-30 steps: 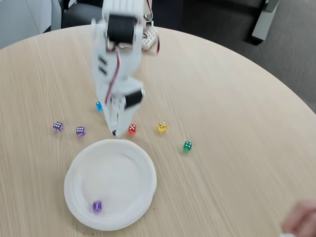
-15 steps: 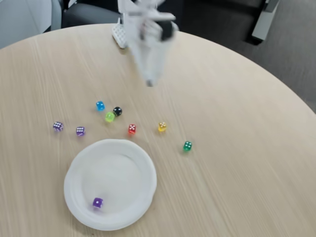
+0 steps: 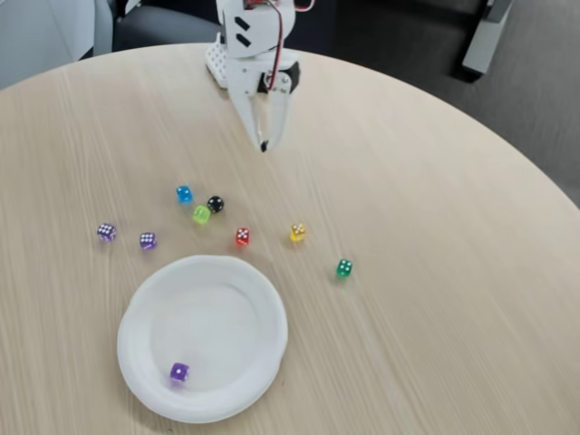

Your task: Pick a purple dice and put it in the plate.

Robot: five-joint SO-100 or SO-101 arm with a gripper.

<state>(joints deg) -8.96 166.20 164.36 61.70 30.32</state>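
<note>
The fingers (image 3: 264,136) of the white gripper (image 3: 264,145) were pressed together at the tips, with nothing between them. In the fixed view the gripper pointed down over the far part of the round wooden table (image 3: 435,227), well apart from all the dice.

1 purple die (image 3: 178,372) lay in the white plate (image 3: 145,308), near its front edge, with white dots on top. The plate sat at the near side of the table.

2 more purple dice stood on the bare table to the left, just past the plate's far rim: 1 further left (image 3: 106,232) and 1 beside it (image 3: 147,240).

Beyond the plate were a blue die (image 3: 184,193), a black die (image 3: 215,204) and a light green die (image 3: 201,214), close together. A red die (image 3: 242,236), a yellow die (image 3: 297,233) and a dark green die (image 3: 344,267) ran off to the right.
</note>
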